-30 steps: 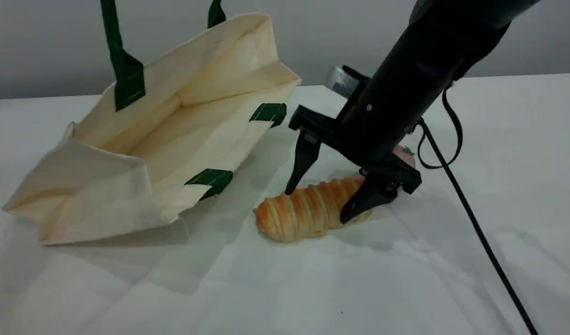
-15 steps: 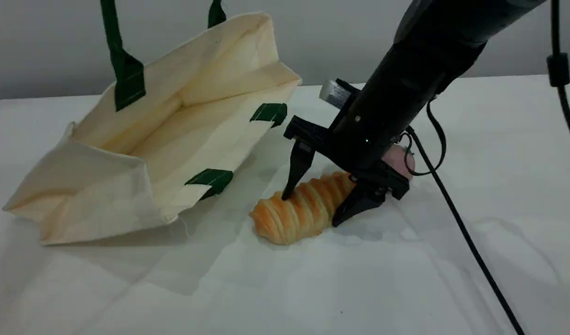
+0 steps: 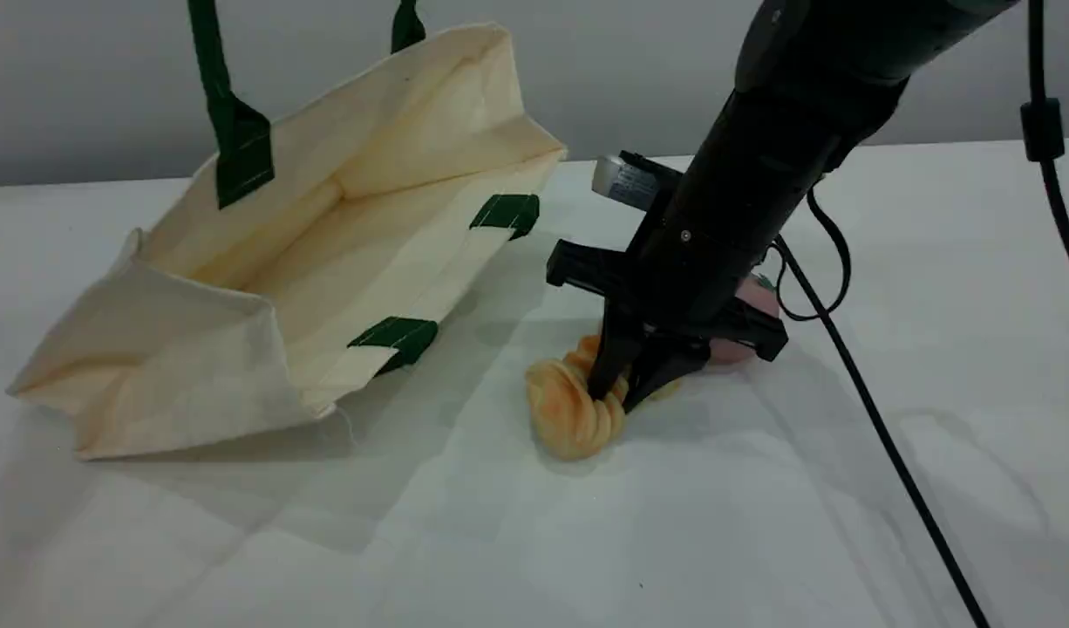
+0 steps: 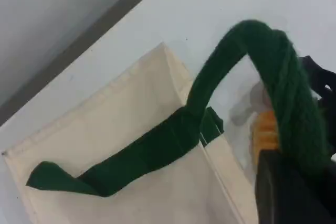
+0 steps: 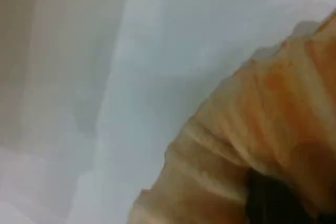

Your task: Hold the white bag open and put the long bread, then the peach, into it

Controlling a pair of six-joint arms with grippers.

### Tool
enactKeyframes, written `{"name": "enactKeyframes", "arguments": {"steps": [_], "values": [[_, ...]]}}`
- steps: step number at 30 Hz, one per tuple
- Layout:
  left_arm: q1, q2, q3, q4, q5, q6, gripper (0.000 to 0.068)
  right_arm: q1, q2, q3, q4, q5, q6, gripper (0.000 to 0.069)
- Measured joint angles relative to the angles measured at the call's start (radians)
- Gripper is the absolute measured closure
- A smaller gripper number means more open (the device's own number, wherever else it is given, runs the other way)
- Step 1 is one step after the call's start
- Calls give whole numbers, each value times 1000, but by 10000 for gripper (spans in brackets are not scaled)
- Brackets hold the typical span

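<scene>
The white bag (image 3: 325,253) lies on its side at the left, mouth facing right and propped open. One of its dark green handles (image 3: 229,113) rises out of the top edge. In the left wrist view that handle (image 4: 273,77) loops up to my left gripper (image 4: 291,182), which is shut on it. My right gripper (image 3: 617,397) is shut on the long bread (image 3: 574,410), pinching its middle so it bulges on the table. The right wrist view shows the bread (image 5: 252,145) close up against a dark fingertip (image 5: 273,203). The pink peach (image 3: 755,301) peeks out behind the right arm.
A black cable (image 3: 892,453) runs from the right arm across the white table to the bottom right corner. A second cable (image 3: 1045,131) hangs at the right edge. A grey wall stands behind the table. The bag's lower rim with green patches (image 3: 395,336) is left of the bread.
My right gripper has closed its wide-open fingers onto the bread, squeezing it. The bread has bunched up and become shorter. The bag and its raised handle have not moved.
</scene>
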Motion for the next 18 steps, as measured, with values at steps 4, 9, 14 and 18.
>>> {"name": "enactKeyframes", "arguments": {"steps": [4,9,14,18], "values": [[0,0,0,0,0,0,584,0,-16,1,-36,-5,-39,590],[0,0,0,0,0,7,584,-3,-83,3,-114,6,-41,595],[0,0,0,0,0,16,584,-3,-191,4,-186,40,-40,601],[0,0,0,0,0,24,584,-2,-280,4,-209,67,-40,601]]}}
